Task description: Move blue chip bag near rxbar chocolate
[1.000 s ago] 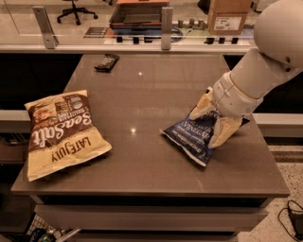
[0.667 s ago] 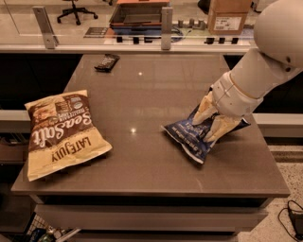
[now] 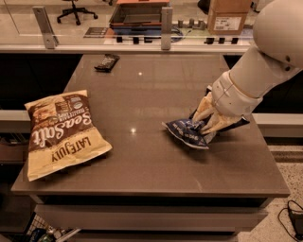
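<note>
Your gripper (image 3: pixel 204 124), at the right side of the table (image 3: pixel 142 99), grips the blue chip bag (image 3: pixel 185 133) by its middle. The rxbar chocolate (image 3: pixel 106 62) lies well apart, at the far left.

My gripper (image 3: pixel 208 124) hangs over the right side of a glossy brown table (image 3: pixel 142 156), clamped on the blue chip bag (image 3: pixel 185 132). Past the far edge stand metal posts (image 3: pixel 165 28) with glass; behind them an office chair (image 3: pixel 75 9) far left, a cardboard box (image 3: pixel 229 19) far right. Speckled floor (image 3: pixel 284 165) near right.

On the table (image 3: pixel 142 160) at right, the pincer (image 3: pixel 209 121) grips the blue chip bag (image 3: pixel 183 132).
</note>
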